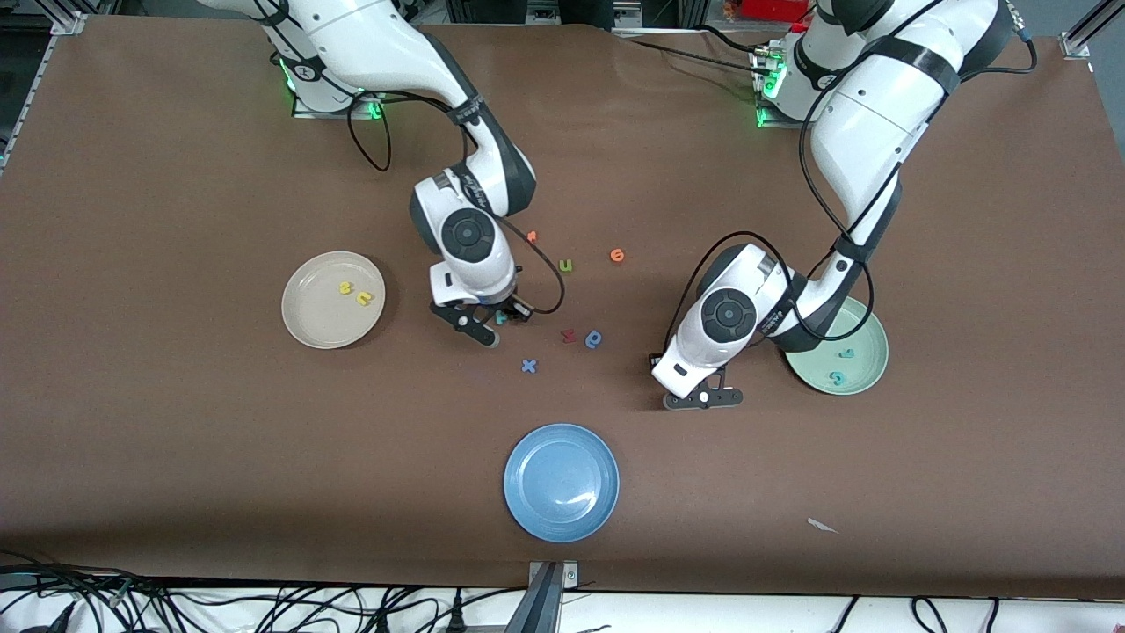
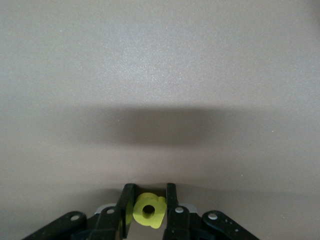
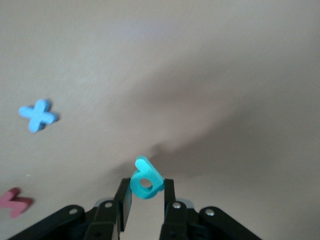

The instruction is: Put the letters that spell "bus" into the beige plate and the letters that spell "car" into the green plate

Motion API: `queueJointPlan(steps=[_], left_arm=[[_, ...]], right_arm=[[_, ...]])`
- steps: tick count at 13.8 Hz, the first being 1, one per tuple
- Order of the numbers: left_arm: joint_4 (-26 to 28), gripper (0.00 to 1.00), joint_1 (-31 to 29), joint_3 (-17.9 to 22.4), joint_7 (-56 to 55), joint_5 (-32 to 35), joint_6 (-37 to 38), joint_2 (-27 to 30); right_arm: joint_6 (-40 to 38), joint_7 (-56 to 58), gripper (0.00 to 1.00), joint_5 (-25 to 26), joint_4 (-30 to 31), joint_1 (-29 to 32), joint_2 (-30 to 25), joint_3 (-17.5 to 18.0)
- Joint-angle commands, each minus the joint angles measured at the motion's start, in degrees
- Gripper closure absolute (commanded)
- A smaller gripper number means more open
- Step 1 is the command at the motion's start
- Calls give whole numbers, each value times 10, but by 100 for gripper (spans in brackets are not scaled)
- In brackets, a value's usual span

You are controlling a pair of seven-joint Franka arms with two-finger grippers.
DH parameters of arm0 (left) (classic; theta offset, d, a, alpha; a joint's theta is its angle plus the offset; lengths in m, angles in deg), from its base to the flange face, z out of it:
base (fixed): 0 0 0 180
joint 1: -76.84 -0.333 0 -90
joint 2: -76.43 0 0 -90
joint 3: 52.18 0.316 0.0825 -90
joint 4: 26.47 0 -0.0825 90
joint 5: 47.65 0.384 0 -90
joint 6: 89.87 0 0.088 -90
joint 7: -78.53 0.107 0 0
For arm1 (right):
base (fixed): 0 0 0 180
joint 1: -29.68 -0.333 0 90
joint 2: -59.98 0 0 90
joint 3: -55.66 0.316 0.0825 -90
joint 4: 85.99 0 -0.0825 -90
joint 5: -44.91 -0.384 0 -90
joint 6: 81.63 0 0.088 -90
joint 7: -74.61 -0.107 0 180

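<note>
My right gripper (image 1: pixel 497 323) is low over the table beside the beige plate (image 1: pixel 308 327), shut on the teal "b" (image 3: pixel 146 182), whose teal edge shows at the jaws (image 1: pixel 501 317). Two yellow letters (image 1: pixel 354 293) lie in the beige plate. My left gripper (image 1: pixel 703 400) is low over the table beside the green plate (image 1: pixel 866 374), shut on the yellow "a" (image 2: pixel 148 210); that letter is hidden in the front view. Two teal letters (image 1: pixel 841 366) lie in the green plate, which the left arm partly covers.
Loose letters lie between the two grippers: a blue "x" (image 1: pixel 528 366), a red one (image 1: pixel 569 335), a blue "a"-like one (image 1: pixel 594 338), an olive "u" (image 1: pixel 566 265) and two orange ones (image 1: pixel 617 255). A blue plate (image 1: pixel 561 514) sits nearest the front camera.
</note>
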Motion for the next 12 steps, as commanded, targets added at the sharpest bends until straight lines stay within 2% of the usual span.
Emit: queueJointPlan(steps=[1, 4, 6, 7, 8, 10, 11, 12], left_arm=[[11, 78, 7, 5, -12, 12, 5, -1], [6, 81, 2, 4, -2, 13, 21, 4], [-1, 82, -4, 4, 20, 13, 43, 11], [-5, 82, -14, 4, 35, 13, 56, 15], [-10, 82, -24, 3, 59, 13, 77, 18], [-15, 83, -50, 1, 116, 13, 119, 36], [-16, 83, -67, 1, 157, 13, 145, 46], [-17, 83, -83, 1, 197, 12, 169, 58]], right_arm=[[-75, 140, 88, -12, 26, 3, -51, -62], [-67, 336, 88, -17, 116, 8, -103, -142], [-60, 479, 88, -67, 172, 16, -113, -200], [-47, 569, 87, -121, 201, 33, -111, -220], [-42, 637, 84, -174, 210, 54, -102, -221], [-42, 663, 82, -187, 210, 61, -79, -221], [-42, 664, 46, -187, 210, 64, -70, -222], [-47, 661, 0, -187, 206, 67, -67, -222]])
